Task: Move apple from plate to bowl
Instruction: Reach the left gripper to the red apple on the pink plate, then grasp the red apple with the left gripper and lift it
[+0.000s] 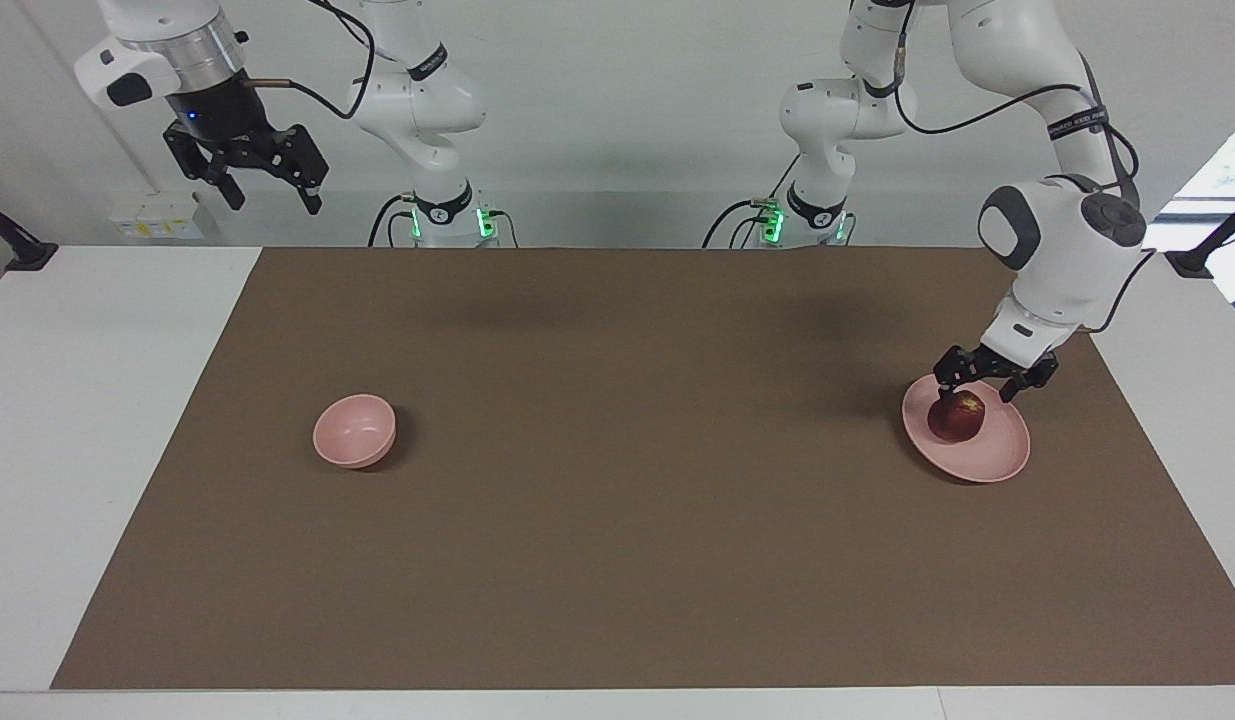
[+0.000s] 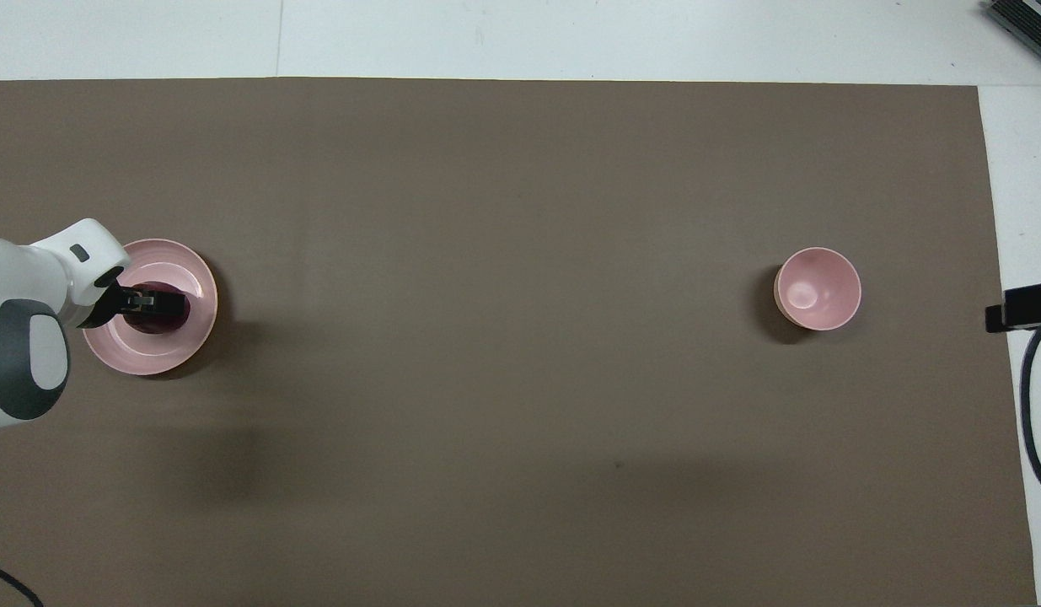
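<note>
The dark red apple (image 1: pixel 957 418) lies on the pale pink plate (image 1: pixel 989 465) toward the left arm's end of the table. My left gripper (image 1: pixel 975 390) has come down onto it, open, one finger on each side of the apple's top; whether they touch it I cannot tell. In the overhead view the left gripper (image 2: pixel 153 299) covers most of the apple (image 2: pixel 162 321) on the plate (image 2: pixel 149 356). The small pale pink bowl (image 1: pixel 354 430) (image 2: pixel 818 288) stands empty toward the right arm's end. My right gripper (image 1: pixel 277 200) waits high up, open, over the right arm's end of the table.
A brown mat (image 1: pixel 617 540) covers most of the white table. A black cable (image 2: pixel 1030 413) loops at the right arm's end, beside the right gripper's tip (image 2: pixel 1022 305). A dark object (image 2: pixel 1026 21) sits at the table's corner farthest from the robots.
</note>
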`<action>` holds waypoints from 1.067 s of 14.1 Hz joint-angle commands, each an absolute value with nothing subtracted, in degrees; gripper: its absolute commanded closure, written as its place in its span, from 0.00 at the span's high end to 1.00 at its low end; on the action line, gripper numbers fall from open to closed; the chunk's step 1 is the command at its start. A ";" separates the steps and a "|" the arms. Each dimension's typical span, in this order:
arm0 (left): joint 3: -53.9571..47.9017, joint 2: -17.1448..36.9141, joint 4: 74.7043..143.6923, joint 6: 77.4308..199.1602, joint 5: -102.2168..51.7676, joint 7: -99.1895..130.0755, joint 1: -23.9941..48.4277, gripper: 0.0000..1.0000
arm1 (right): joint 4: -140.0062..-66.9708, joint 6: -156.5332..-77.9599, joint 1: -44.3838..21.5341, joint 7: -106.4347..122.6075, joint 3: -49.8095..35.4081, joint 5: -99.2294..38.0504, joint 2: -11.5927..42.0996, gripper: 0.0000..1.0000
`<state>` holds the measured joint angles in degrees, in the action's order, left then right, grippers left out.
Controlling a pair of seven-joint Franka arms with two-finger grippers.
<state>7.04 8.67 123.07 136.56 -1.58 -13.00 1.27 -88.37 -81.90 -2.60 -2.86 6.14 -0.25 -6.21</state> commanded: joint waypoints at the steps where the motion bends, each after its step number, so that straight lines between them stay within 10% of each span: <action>1: 6.77 7.29 124.63 138.16 -2.37 -13.89 0.79 0.41 | -88.59 -81.83 -2.64 -1.76 6.24 0.44 -6.59 1.00; 3: 6.77 7.64 123.76 138.34 -2.37 -13.89 0.88 0.00 | -88.51 -81.83 -2.64 -1.67 6.15 0.35 -6.59 1.00; 15: 5.80 -3.60 122.87 122.17 -12.21 -11.44 7.63 0.00 | -95.17 -89.62 -3.95 -2.19 4.13 -6.92 -6.59 1.00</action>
<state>5.22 -2.56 121.86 123.22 -9.96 -12.84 4.74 -90.84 -84.95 -4.19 -1.93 4.55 -3.48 -6.07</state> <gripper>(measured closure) 0.286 0.000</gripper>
